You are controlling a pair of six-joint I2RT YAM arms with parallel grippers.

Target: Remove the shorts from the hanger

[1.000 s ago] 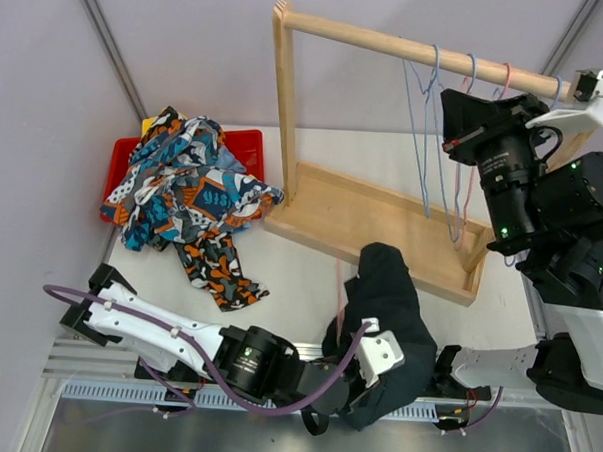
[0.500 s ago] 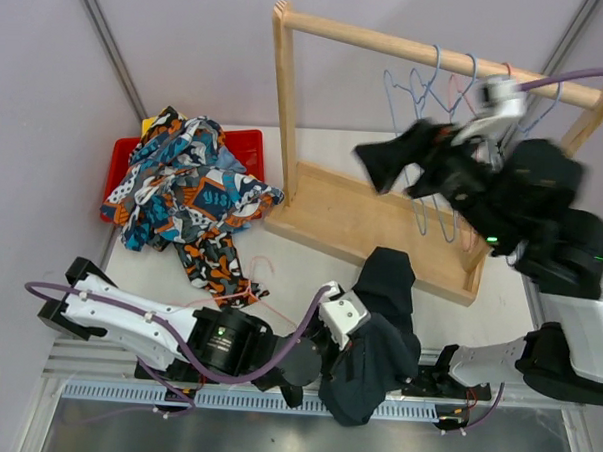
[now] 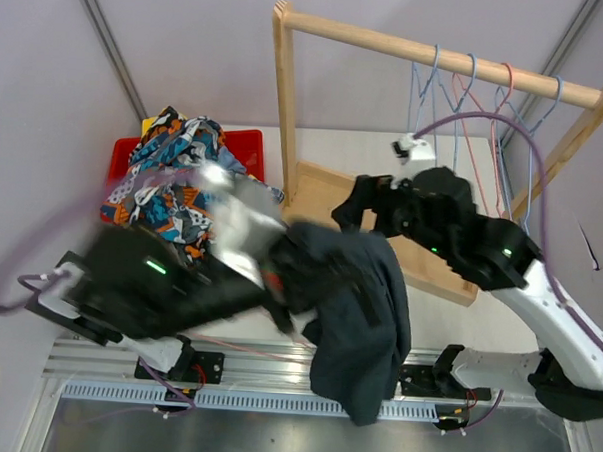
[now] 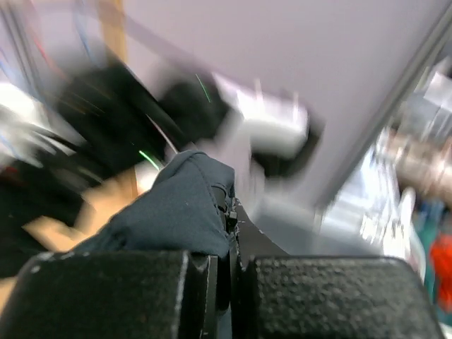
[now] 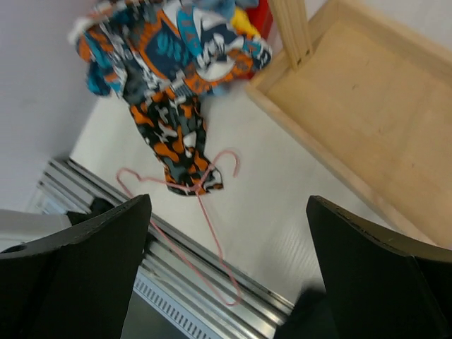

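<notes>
Black shorts (image 3: 362,319) hang in the air over the table's near edge, pinched at their top by my left gripper (image 3: 283,263), which is motion-blurred. In the left wrist view the dark cloth (image 4: 176,212) is clamped between the shut pads of that gripper (image 4: 229,282). My right gripper (image 3: 350,213) hovers over the wooden rack's base, open and empty; its wrist view shows the jaws wide apart (image 5: 226,275) above a bare pink hanger (image 5: 201,212) lying on the table. Patterned shorts (image 3: 173,185) are piled at the left, and also show in the right wrist view (image 5: 169,56).
A red bin (image 3: 247,144) sits under the pile of patterned shorts. The wooden rack (image 3: 287,105) stands at the back, with several bare wire hangers (image 3: 466,123) on its rod at the right. A metal rail (image 3: 275,370) runs along the near edge.
My left arm has swung up and to the left, lifting the black shorts off the table. My right arm has come down from the rod toward the middle, and its jaws have opened.
</notes>
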